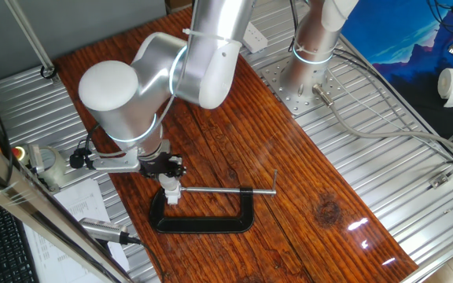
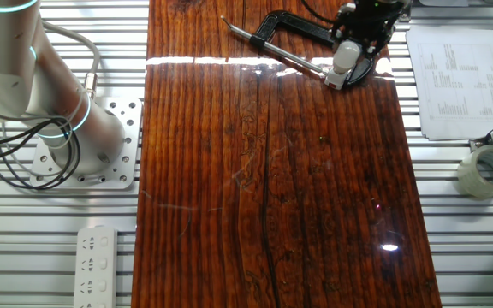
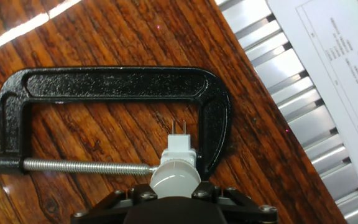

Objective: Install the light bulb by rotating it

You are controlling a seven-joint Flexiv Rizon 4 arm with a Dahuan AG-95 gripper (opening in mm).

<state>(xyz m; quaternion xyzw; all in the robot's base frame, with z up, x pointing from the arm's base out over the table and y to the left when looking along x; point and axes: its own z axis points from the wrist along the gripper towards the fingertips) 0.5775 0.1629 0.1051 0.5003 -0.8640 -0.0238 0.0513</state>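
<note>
Fingers [image 3: 174, 198] grip light bulb [image 3: 174, 176] inside C-clamp [image 3: 114, 84] frame.

black C-clamp [image 3: 114, 84] lay flat on wooden bench [image 2: 272, 188], screw rod [image 3: 73, 166] across its opening | printed sheet [image 2: 456, 81] beside bench | tape roll [image 2: 488, 171] near sheet | power strip [image 2: 98, 265] on metal slats

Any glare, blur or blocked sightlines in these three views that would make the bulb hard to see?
One fixed view: the arm's elbow hides much of the table; light bulb tiny, glare spots near the table edge. The other fixed view: a bright glare band crosses the wood beside the clamp; bulb small but visible. Hand view: sharp and evenly lit, gripper body cuts off the bulb's lower edge.
</note>
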